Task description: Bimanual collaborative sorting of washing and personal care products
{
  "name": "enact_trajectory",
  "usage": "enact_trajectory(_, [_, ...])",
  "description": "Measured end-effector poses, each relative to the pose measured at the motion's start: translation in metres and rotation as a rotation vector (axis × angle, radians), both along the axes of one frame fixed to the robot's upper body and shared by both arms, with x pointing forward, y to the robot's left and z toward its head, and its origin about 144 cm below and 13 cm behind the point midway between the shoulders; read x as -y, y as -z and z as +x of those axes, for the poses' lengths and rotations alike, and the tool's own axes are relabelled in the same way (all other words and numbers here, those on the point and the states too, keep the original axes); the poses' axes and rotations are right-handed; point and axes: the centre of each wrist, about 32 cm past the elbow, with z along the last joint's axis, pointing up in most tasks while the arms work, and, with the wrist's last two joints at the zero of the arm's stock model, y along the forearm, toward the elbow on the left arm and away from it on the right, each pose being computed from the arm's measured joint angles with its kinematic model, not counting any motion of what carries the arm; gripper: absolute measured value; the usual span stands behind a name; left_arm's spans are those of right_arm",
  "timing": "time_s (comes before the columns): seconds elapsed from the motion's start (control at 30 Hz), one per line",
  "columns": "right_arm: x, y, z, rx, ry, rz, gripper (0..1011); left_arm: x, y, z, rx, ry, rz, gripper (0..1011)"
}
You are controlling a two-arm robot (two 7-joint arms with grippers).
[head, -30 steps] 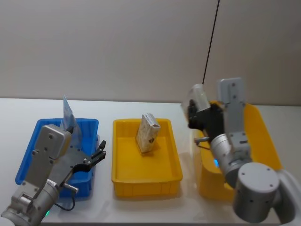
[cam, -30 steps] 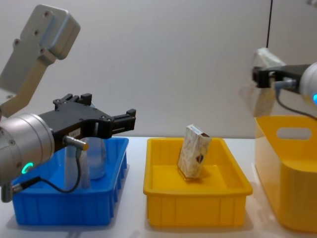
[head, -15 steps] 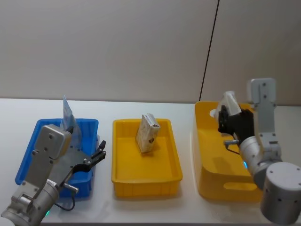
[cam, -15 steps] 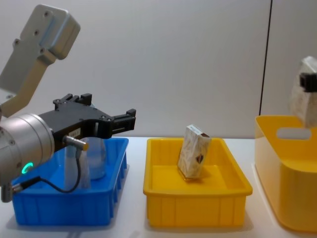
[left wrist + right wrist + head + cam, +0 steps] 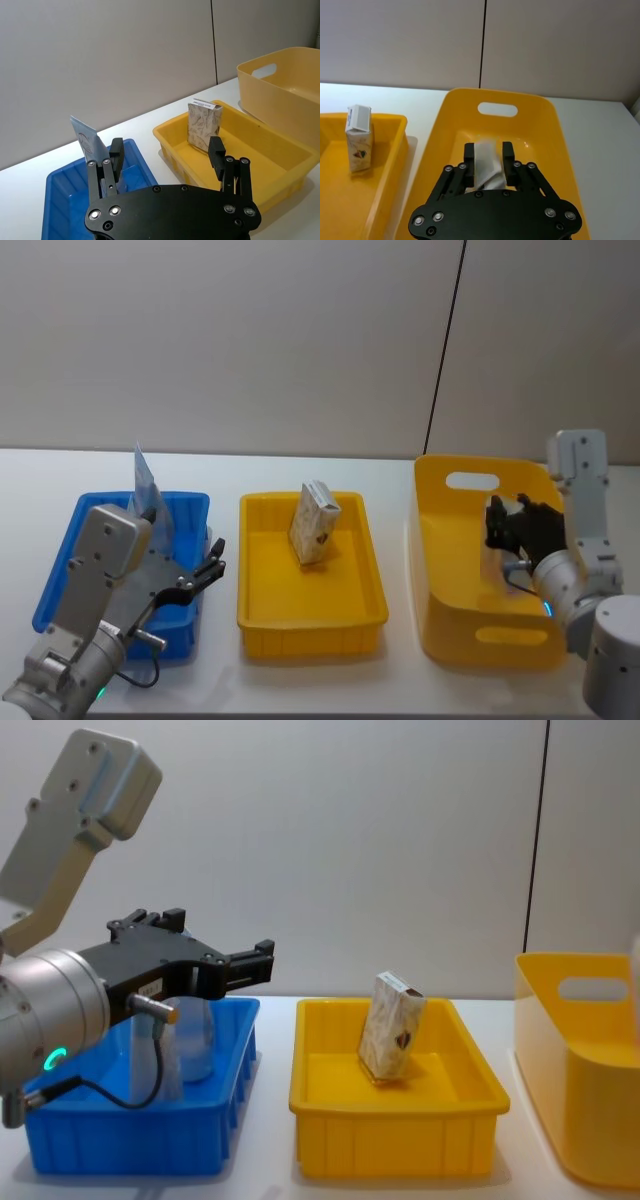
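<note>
Hovering our left gripper (image 5: 205, 575) low over the right edge of the blue bin (image 5: 58, 575), we are pointing its fingers forward, spread apart with nothing between them. Our right gripper (image 5: 512, 528) is pointing forward above the deep yellow tub (image 5: 470, 645), its fingers pinching a small whitish package (image 5: 485, 164). Farther off, the beige patterned carton (image 5: 315, 523) is leaning nearly upright in the shallow yellow tray (image 5: 262, 618), between bin and tub. We are seeing a white strip with blue print at its top, too small to read. At the blue bin's far end the pale-blue tube (image 5: 144, 478) is standing tilted, its printed label unreadable.
</note>
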Motion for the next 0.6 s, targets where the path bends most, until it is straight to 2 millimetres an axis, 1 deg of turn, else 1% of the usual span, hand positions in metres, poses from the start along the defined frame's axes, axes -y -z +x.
enact_trajectory(0.03, [0.0009, 0.0008, 0.0003, -0.004, 0.0, 0.0, 294, 0.0, 0.0, 0.0, 0.0, 0.0, 0.0, 1002])
enact_trajectory(0.13, [0.0037, 0.0033, 0.0013, -0.019, -0.004, 0.003, 423, 0.0, 0.0, 0.0, 0.0, 0.0, 0.0, 1001])
enact_trajectory(0.17, [0.0042, 0.0036, 0.0014, -0.021, -0.005, 0.003, 434, 0.0, 0.0, 0.0, 0.0, 0.0, 0.0, 1001])
enact_trajectory(0.2, [0.0046, 0.004, 0.0016, -0.022, -0.006, 0.003, 485, 0.0, 0.0, 0.0, 0.0, 0.0, 0.0, 1001])
enact_trajectory(0.23, [0.0053, 0.0044, 0.0018, -0.025, -0.007, 0.003, 505, 0.0, 0.0, 0.0, 0.0, 0.0, 0.0, 1002])
enact_trajectory(0.33, [0.0059, 0.0048, 0.0019, -0.026, -0.012, 0.002, 632, 0.0, 0.0, 0.0, 0.0, 0.0, 0.0, 1001])
enact_trajectory(0.37, [0.0059, 0.0048, 0.0019, -0.026, -0.012, 0.002, 632, 0.0, 0.0, 0.0, 0.0, 0.0, 0.0, 1001])
enact_trajectory(0.47, [0.0062, 0.0049, 0.0013, -0.025, -0.018, -0.002, 752, 0.0, 0.0, 0.0, 0.0, 0.0, 0.0, 1001])
enact_trajectory(0.5, [0.0061, 0.0048, 0.0011, -0.023, -0.02, -0.002, 752, 0.0, 0.0, 0.0, 0.0, 0.0, 0.0, 1001])
enact_trajectory(0.6, [0.0056, 0.0042, -0.0005, -0.012, -0.031, -0.004, 863, 0.0, 0.0, 0.0, 0.0, 0.0, 0.0, 1001])
